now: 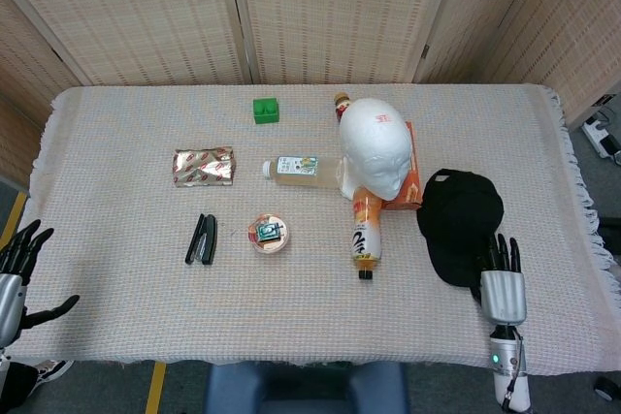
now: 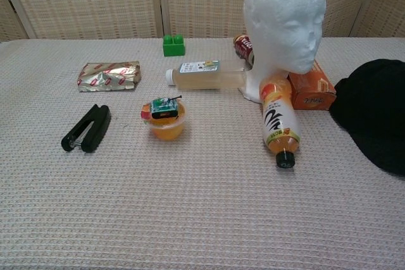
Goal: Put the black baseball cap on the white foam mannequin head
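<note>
The black baseball cap (image 1: 460,222) lies flat on the table at the right, brim toward the front edge, and shows at the right border of the chest view (image 2: 376,112). The white foam mannequin head (image 1: 375,154) stands upright left of it, bare on top (image 2: 286,20). My right hand (image 1: 504,288) hovers just in front of the cap's brim, fingers extended and apart, holding nothing. My left hand (image 1: 19,273) sits off the table's front left corner, fingers spread, empty. Neither hand shows in the chest view.
An orange drink bottle (image 1: 366,231) lies in front of the mannequin, an orange box (image 1: 408,179) beside it, a clear bottle (image 1: 299,168) to its left. A jelly cup (image 1: 268,235), black stapler (image 1: 201,238), foil packet (image 1: 204,165), green block (image 1: 265,110) and can (image 2: 243,45) dot the cloth.
</note>
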Tool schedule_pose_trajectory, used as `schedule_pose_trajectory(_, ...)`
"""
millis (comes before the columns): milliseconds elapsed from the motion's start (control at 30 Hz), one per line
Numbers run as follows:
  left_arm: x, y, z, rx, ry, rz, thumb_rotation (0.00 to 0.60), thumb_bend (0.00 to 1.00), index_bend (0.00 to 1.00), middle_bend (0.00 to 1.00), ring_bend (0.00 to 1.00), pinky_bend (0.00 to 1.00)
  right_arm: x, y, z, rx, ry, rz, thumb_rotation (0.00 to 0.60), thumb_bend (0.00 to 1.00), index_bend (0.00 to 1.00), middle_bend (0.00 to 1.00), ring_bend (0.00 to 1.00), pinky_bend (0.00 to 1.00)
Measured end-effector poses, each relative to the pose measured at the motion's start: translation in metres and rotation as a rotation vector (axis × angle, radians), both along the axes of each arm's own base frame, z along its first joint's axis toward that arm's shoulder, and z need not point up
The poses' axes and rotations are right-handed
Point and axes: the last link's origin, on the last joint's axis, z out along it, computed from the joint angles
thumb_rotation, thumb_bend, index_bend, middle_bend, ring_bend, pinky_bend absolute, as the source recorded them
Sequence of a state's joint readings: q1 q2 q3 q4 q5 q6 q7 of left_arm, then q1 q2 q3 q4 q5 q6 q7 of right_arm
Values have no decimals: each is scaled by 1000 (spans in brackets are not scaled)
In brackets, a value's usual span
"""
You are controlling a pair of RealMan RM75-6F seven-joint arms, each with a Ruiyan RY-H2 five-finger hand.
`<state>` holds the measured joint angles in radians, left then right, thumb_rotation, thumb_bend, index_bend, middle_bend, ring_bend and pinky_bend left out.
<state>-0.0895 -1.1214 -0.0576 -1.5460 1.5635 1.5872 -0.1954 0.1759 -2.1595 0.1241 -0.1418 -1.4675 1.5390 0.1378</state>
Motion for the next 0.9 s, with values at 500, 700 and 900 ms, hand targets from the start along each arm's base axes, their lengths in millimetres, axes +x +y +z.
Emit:
schedule_pose_trajectory(500, -1, -3, 6, 39, -8, -4, 600, 142, 128, 25, 0, 177, 3, -14, 11, -90, -91, 8, 600, 395, 638, 208, 0, 18)
schedule_pose_trajectory(700, 0, -4, 6, 46, -7, -5, 600, 143, 123, 26, 0, 177, 3, -17, 18, -119, -100, 19, 600, 399, 712, 246, 0, 14)
schedule_pose_trajectory(900, 0, -4, 8, 54, -5, -6, 600, 142, 122, 25, 0, 177, 9, -23, 38, -229, -141, 71, 600, 398, 792, 281, 0, 14)
